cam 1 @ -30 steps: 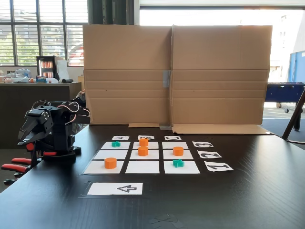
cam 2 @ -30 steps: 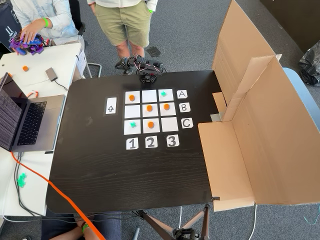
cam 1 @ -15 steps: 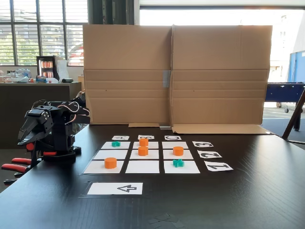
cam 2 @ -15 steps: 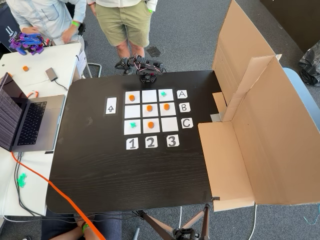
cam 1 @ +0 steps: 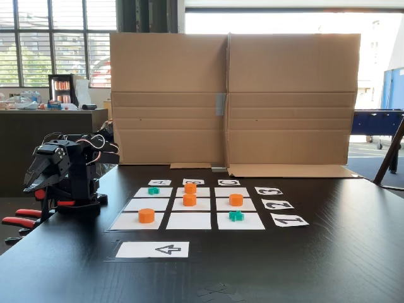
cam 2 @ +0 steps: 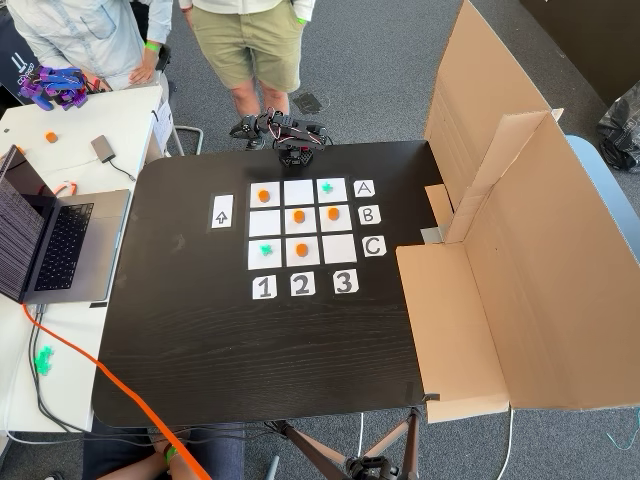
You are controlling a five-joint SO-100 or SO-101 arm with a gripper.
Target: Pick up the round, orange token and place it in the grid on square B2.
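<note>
Four round orange tokens lie on the grid (cam 2: 301, 198) of white squares. One token (cam 1: 189, 199) (cam 2: 298, 216) rests on the centre square B2 (cam 1: 178, 204). The others sit on A1 (cam 1: 146, 216), B3 (cam 1: 190, 187) and C2 (cam 1: 236, 199). Green cross tokens (cam 1: 153, 190) (cam 1: 236, 215) occupy A3 and C1. The black arm is folded up at the table edge, left of the grid in a fixed view and above it in the other. Its gripper (cam 1: 31, 181) (cam 2: 293, 156) points down, away from every token and holding nothing. Its jaws are too dark and small to read.
A tall cardboard wall (cam 1: 233, 95) (cam 2: 500, 200) stands behind the grid. A white arrow strip (cam 1: 153, 249) lies in front of it. Red-handled clamps (cam 1: 22, 218) hold the arm base. A side table (cam 2: 120, 120) carries a laptop (cam 2: 55, 240) and a spare orange token (cam 2: 50, 136). Two people (cam 2: 250, 40) stand beyond the arm.
The person at the side table has shifted an arm and hand. The robot arm and all tokens are where they were.
</note>
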